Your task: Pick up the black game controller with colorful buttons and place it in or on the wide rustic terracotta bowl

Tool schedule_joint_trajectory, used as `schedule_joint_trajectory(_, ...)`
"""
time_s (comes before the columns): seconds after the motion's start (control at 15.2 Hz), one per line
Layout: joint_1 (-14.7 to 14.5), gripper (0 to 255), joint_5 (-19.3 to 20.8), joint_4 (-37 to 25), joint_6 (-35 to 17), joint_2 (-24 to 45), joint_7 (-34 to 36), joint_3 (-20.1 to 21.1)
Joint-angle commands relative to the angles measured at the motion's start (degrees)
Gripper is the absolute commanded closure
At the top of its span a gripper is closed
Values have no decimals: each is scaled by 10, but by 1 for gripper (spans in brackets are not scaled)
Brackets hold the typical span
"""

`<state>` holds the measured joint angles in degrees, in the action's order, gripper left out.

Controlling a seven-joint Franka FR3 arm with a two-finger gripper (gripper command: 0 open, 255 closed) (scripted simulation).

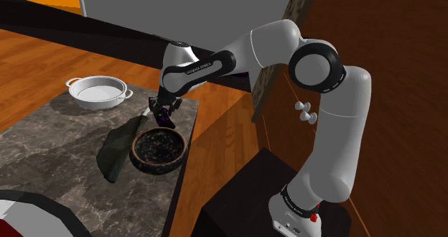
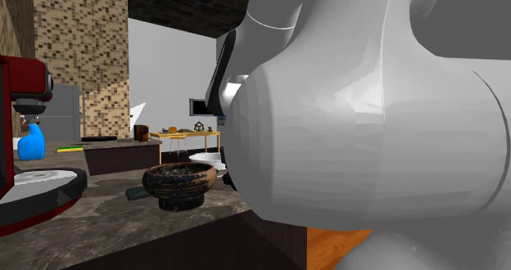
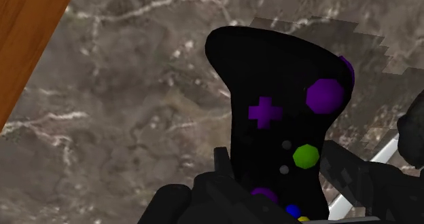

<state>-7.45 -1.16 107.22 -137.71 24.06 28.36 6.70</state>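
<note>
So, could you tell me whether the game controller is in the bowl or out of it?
Out: the gripper clasps the controller over the counter, beside the bowl.

Even moderate light; arm (image 1: 327,99) bright, counter (image 1: 57,149) dimmer, controller (image 3: 278,73) flat black.

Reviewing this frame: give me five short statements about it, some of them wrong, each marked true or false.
1. The all-black gripper is shut on the black game controller with colourful buttons. True.
2. The controller lies inside the wide, dark mottled bowl. False: it is clasped in the gripper, not resting in the bowl.
3. A white two-handled pan stands on the grey marbled counter. True.
4. The controller's cross-shaped pad is green. False: it is purple; a round button nearer the gripper is green.
5. The pan stands inside the bowl. False: they stand apart on the counter.
</note>
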Motion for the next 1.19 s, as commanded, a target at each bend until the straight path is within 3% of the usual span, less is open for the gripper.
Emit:
schedule_joint_trajectory(0.0,0,255,0,1,0,1,0,0)
schedule_joint_trajectory(0.26,0,255,0,0,0,2,0,0)
schedule_joint_trajectory(1.12,3,255,-4,-30,82,-51,1,2)
